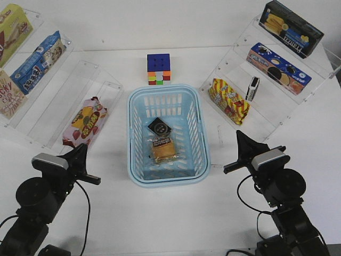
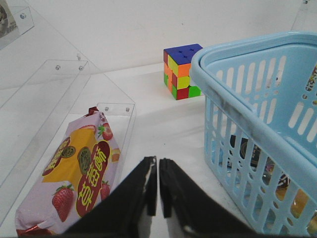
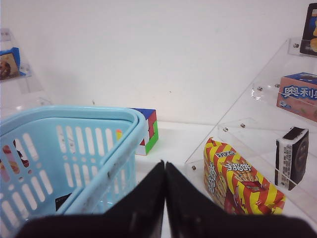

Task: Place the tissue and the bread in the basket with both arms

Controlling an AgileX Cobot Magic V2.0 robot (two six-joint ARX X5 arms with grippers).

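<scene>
The light blue basket [image 1: 137, 140] stands at the table's middle. The black tissue packet [image 1: 159, 127] and the wrapped bread slice [image 1: 163, 149] lie inside it, tissue farther back. My left gripper [image 1: 84, 151] is shut and empty, left of the basket, near the strawberry-print packet. My right gripper [image 1: 239, 136] is shut and empty, right of the basket. In the left wrist view the shut gripper [image 2: 158, 161] sits beside the basket wall [image 2: 233, 144], with the tissue [image 2: 253, 154] dim through the slots. In the right wrist view the shut gripper [image 3: 165, 165] sits by the basket rim [image 3: 119, 153].
A colour cube [image 1: 159, 69] stands behind the basket. A strawberry-print packet [image 1: 85, 121] lies on the left clear shelf. A red-yellow striped packet [image 1: 228, 100] and a small black box [image 1: 253, 88] sit on the right shelf. Snack boxes fill the upper shelves on both sides.
</scene>
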